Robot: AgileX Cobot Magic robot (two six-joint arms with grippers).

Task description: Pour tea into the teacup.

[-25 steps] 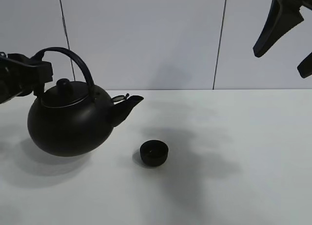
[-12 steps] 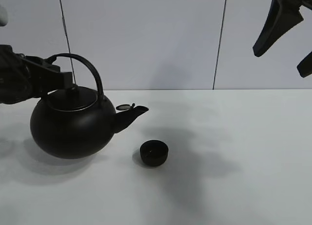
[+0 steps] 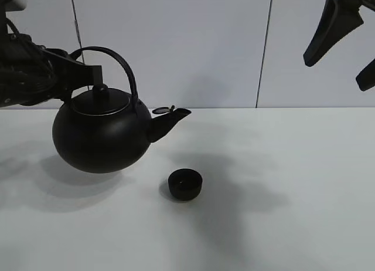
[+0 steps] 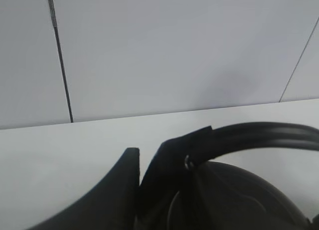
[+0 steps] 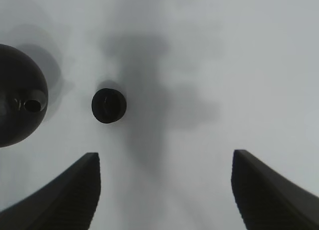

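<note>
The left hand (image 3: 76,77), clamped on the kettle (image 3: 102,139) by its arched handle, has lifted it off the table (image 3: 293,195) and carried it nearer the teacup (image 3: 186,184). The teacup sits below and beyond the spout, away from this hand, so pouring looks close. The right hand (image 3: 337,74) hangs wide and empty.

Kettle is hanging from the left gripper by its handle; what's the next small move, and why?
Probably shift the kettle toward the teacup before tipping. The left gripper is shut on the handle and the kettle hangs nearly level; the right wrist view shows bare table between spout and teacup, so pouring now would likely miss.
</note>
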